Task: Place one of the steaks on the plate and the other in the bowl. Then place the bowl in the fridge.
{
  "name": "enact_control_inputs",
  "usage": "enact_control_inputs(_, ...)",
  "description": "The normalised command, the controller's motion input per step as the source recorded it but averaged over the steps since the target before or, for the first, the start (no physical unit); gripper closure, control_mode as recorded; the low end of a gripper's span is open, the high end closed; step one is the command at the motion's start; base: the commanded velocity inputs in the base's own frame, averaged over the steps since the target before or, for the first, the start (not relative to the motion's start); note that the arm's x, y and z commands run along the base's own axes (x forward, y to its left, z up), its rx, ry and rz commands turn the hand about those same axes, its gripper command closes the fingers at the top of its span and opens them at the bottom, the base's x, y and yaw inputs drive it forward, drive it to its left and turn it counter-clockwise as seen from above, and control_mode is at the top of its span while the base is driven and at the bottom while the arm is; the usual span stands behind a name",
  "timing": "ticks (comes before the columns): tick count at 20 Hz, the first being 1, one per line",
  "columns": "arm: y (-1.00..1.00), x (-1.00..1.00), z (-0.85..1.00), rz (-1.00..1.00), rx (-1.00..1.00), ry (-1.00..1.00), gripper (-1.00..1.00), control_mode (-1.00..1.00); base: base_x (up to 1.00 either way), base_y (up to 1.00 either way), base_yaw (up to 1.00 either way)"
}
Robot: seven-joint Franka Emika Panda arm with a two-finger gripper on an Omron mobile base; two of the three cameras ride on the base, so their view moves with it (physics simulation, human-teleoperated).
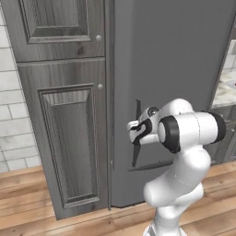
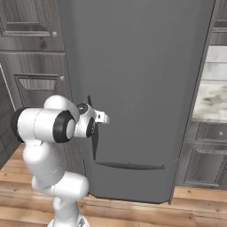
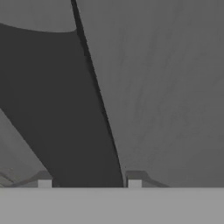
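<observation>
The fridge point(image 1: 175, 69) point(image 2: 142, 66) is a tall flat grey front right ahead of me, and its door looks closed. A dark vertical handle point(image 1: 135, 154) point(image 2: 95, 148) runs down its left side. My gripper point(image 1: 133, 132) point(image 2: 98, 119) reaches level to that handle at mid height. In the hand view the handle point(image 3: 65, 109) is a broad dark band against the grey door point(image 3: 166, 87), passing between my two fingertips point(image 3: 134, 183), which sit against its sides. My gripper point(image 3: 89, 183) is shut on it. The steaks, the plate and the bowl are out of view.
Wood-grain panelled cabinets point(image 1: 64, 138) stand flush to the left of the fridge. To its right are a marble-topped counter point(image 2: 213, 102) and lower cabinet fronts point(image 2: 204, 168). A white tiled wall point(image 1: 11, 124) lies far left, and plank floor point(image 1: 27, 203) runs below.
</observation>
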Motion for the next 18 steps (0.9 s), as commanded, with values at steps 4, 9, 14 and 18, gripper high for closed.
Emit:
enact_control_inputs(4,-0.78,-0.23,0.0,0.0,0.0,0.0,1.0,-1.0,0.0,0.0,0.0)
enact_control_inputs(9,-0.93,-0.22,0.0,0.0,0.02,0.0,1.0,-1.0,0.0,0.0,0.0)
enact_control_inputs(14,-0.92,-0.2,0.0,0.0,0.05,0.0,1.0,-1.0,0.0,0.0,0.0)
enact_control_inputs(18,-0.82,-0.29,0.0,0.0,0.0,0.0,1.0,-1.0,0.0,0.0,0.0)
